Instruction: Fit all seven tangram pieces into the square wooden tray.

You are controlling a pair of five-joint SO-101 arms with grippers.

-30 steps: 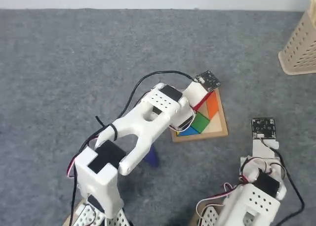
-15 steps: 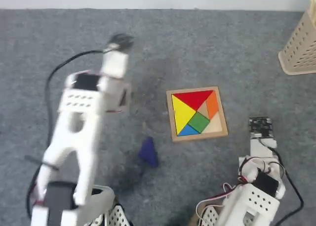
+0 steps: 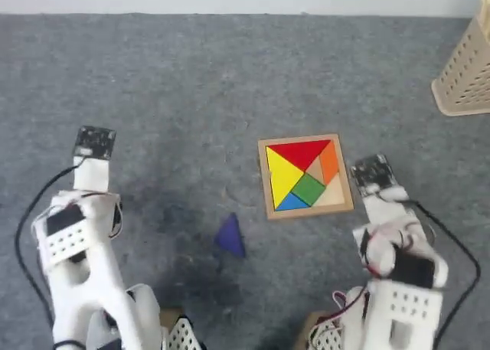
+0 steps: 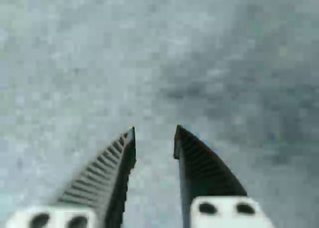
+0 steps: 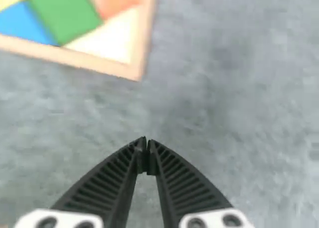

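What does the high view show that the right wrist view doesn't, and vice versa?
High view, not right wrist view: the loose dark-blue piece on the carpet, the red triangle and yellow triangle in the tray, the left arm, and a beige slatted stand. Right wrist view, not high view: the right gripper, fingers shut and empty, over carpet. Both: the tray corner with the green square, blue triangle, orange piece and an unfilled wood gap.
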